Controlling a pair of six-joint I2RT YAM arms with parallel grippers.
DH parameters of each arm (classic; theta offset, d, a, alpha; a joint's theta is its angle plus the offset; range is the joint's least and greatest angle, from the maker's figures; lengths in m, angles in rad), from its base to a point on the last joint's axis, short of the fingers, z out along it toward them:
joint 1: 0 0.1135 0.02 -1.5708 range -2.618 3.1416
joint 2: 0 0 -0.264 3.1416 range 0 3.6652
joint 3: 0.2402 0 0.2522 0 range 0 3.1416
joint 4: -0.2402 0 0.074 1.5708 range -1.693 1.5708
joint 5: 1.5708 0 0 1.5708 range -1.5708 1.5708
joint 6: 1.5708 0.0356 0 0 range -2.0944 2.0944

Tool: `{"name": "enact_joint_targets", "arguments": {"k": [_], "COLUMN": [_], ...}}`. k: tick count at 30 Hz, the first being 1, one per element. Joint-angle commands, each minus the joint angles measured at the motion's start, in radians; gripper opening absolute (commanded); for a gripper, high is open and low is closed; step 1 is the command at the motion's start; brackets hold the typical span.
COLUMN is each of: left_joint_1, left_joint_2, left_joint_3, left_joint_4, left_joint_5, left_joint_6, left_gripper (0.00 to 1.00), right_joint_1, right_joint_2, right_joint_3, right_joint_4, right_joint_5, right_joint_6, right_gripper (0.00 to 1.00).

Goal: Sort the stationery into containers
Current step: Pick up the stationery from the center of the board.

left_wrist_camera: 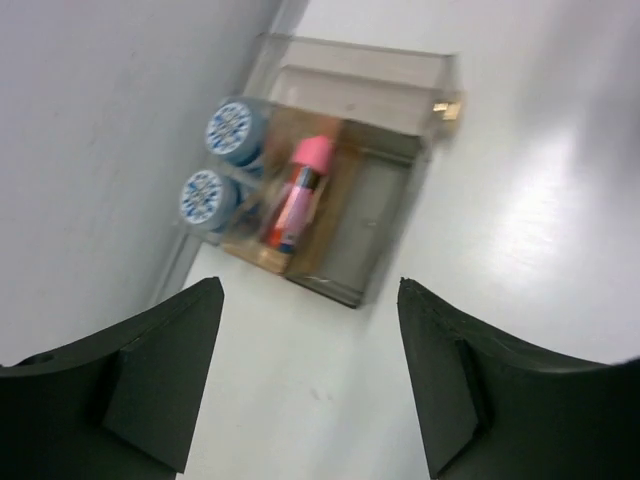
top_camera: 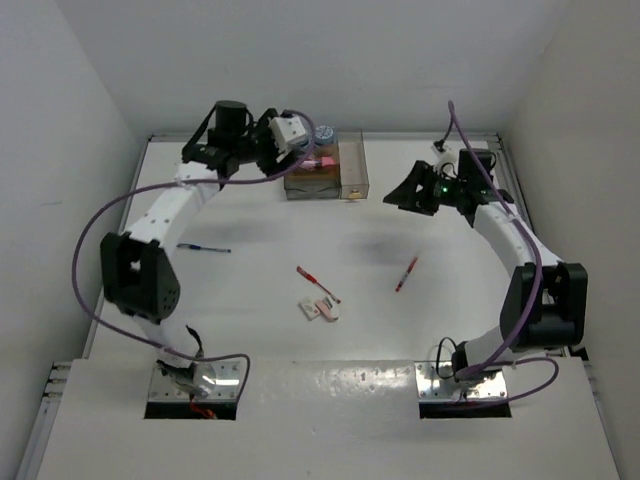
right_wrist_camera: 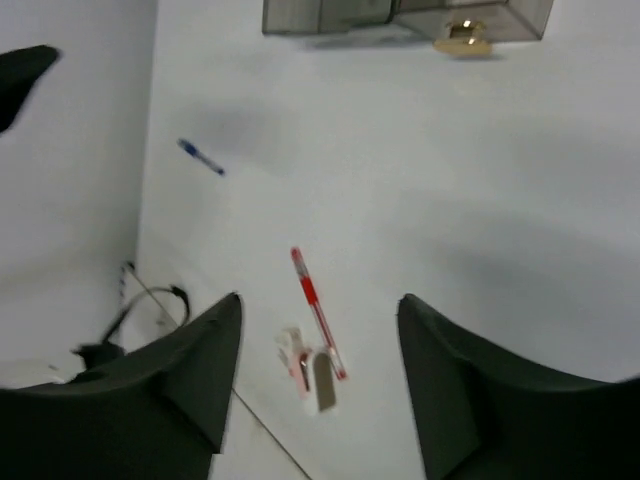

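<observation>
The clear-walled organiser stands at the far middle of the table. In the left wrist view two blue-grey patterned rolls and a pink chunky piece lie inside the organiser. My left gripper hovers by its left end, open and empty. My right gripper hangs right of the organiser, open and empty. On the table lie a blue pen, a red pen, a second red pen and small white-pink erasers.
White walls close in the table on the left, back and right. The right wrist view shows the blue pen, one red pen, the erasers and a gold knob on the organiser's front. A loose cable lies at the table's front edge.
</observation>
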Motion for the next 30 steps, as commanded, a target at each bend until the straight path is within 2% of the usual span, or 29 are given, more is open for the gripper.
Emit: {"name": "enact_joint_targets", "arguments": {"k": [1,2,5,6,8,9,11,12,15,19,22,25,30], "left_joint_1": [-0.02,-0.029,-0.017,-0.012,0.009,0.019,0.039,0.043,0.059,0.098,0.141,0.192,0.241], "left_joint_2": [-0.174,-0.203,-0.3,-0.323,-0.401,-0.453,-0.507,-0.556,-0.637,-0.68,-0.716,-0.737,-0.728], "left_joint_3": [-0.174,-0.216,-0.368,-0.405,-0.53,-0.571,-0.684,-0.721,-0.83,-0.898,-0.915,-0.912,-0.904], "left_joint_4": [-0.151,-0.166,-0.169,-0.158,-0.051,-0.008,0.104,0.139,0.25,0.267,0.245,0.235,0.229], "left_joint_5": [0.191,0.197,0.263,0.286,0.289,0.297,0.289,0.271,0.219,0.217,0.19,0.185,0.226], "left_joint_6": [-0.009,0.003,-0.066,-0.087,-0.254,-0.355,-0.455,-0.549,-0.692,-0.728,-0.736,-0.754,-0.779], "left_gripper": [0.76,0.71,0.68,0.7,0.73,0.73,0.76,0.79,0.88,0.89,0.89,0.89,0.89], "right_joint_1": [0.053,0.062,0.12,0.184,0.313,0.353,0.425,0.447,0.546,0.719,0.824,0.892,0.962], "right_joint_2": [-0.077,-0.088,-0.141,-0.163,-0.221,-0.233,-0.241,-0.236,-0.206,-0.138,-0.112,-0.095,-0.016], "right_joint_3": [-0.036,-0.048,-0.099,-0.119,-0.177,-0.199,-0.213,-0.22,-0.213,-0.181,-0.174,-0.168,-0.115], "right_joint_4": [-0.126,-0.141,-0.206,-0.212,-0.21,-0.212,-0.197,-0.189,-0.178,-0.206,-0.184,-0.166,-0.206], "right_joint_5": [0.036,0.042,0.097,0.125,0.244,0.277,0.322,0.326,0.378,0.443,0.518,0.576,0.662], "right_joint_6": [-0.23,-0.255,-0.365,-0.394,-0.465,-0.476,-0.462,-0.455,-0.459,-0.52,-0.582,-0.646,-0.679], "right_gripper": [0.58,0.55,0.44,0.44,0.45,0.46,0.46,0.47,0.55,0.56,0.47,0.37,0.38]}}
